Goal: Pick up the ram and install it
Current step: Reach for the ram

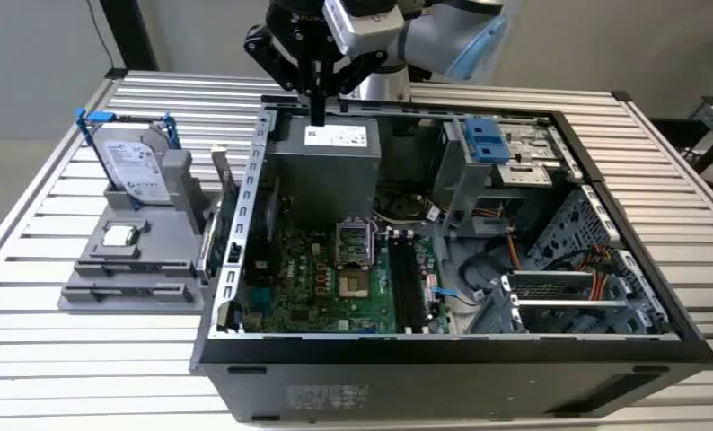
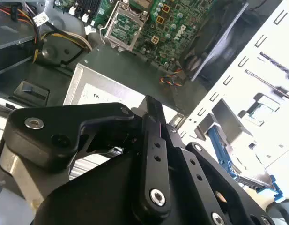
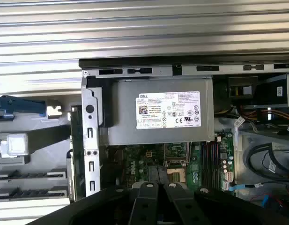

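The ram (image 1: 221, 193) is in the long low slots at the front of a grey holder (image 1: 141, 269), just outside the open computer case's wall on the exterior view's left. It also appears at the lower left of the first wrist view. My gripper (image 1: 318, 115) hangs over the far end of the case, above the grey power supply (image 1: 329, 153), up and to the right of the ram and apart from it. Its black fingers (image 3: 149, 190) are shut together with nothing between them. The black memory slots (image 1: 405, 287) lie on the green motherboard (image 1: 321, 283).
On the grey holder stand a silver hard drive with blue rails (image 1: 135, 166) and a small square processor chip (image 1: 119, 235). The case (image 1: 453, 350) sits on a slatted metal table (image 1: 45, 359). Drive cages and cables (image 1: 549, 269) crowd the case on the exterior view's right.
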You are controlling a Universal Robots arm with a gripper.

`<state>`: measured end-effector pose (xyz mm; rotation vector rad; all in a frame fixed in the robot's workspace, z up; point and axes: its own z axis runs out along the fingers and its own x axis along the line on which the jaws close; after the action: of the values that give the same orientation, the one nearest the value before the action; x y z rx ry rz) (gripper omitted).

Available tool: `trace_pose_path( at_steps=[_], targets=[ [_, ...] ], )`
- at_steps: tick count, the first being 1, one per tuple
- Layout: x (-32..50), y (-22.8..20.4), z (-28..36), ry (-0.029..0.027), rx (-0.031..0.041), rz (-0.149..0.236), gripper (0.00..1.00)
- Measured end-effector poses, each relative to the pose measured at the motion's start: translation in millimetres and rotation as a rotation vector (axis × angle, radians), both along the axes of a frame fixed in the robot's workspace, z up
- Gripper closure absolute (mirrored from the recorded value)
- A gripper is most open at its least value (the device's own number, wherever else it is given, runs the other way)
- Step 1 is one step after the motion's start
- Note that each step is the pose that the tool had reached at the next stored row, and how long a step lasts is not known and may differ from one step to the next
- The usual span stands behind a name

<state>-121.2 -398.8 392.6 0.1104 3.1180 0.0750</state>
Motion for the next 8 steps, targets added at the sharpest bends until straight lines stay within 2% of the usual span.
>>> trace_pose_path(
  at_steps=[8],
  targets=[
    [0.0, 0.0, 0.0, 0.0000, 0.0000, 0.000, 1.00]
  ],
)
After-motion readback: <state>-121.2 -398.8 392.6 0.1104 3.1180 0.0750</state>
